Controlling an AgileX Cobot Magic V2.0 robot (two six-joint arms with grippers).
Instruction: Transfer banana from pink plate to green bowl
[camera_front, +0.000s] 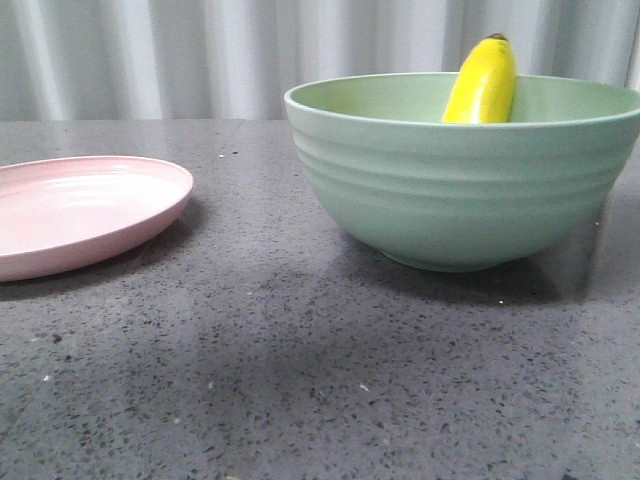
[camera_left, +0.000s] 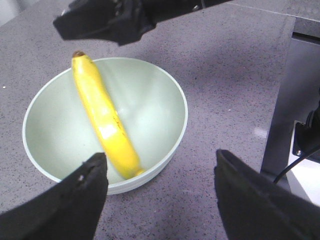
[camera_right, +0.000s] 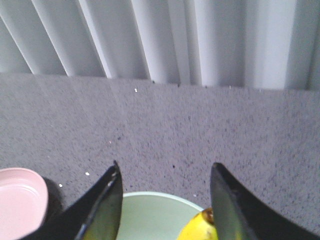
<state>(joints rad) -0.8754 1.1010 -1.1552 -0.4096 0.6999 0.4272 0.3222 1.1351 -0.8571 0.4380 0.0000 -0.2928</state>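
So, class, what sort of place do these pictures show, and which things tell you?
Probably a robot test bench: a speckled grey counter, a plain pleated curtain behind, and only a bowl, plate and banana as props.

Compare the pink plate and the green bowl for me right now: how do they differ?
The pink plate is shallow with a low rim; the green bowl is deep with ridged sides. The plate lies empty, while the bowl holds the banana, leaning on its wall, dark tip above the rim. Both are round, matte and upright on the table.
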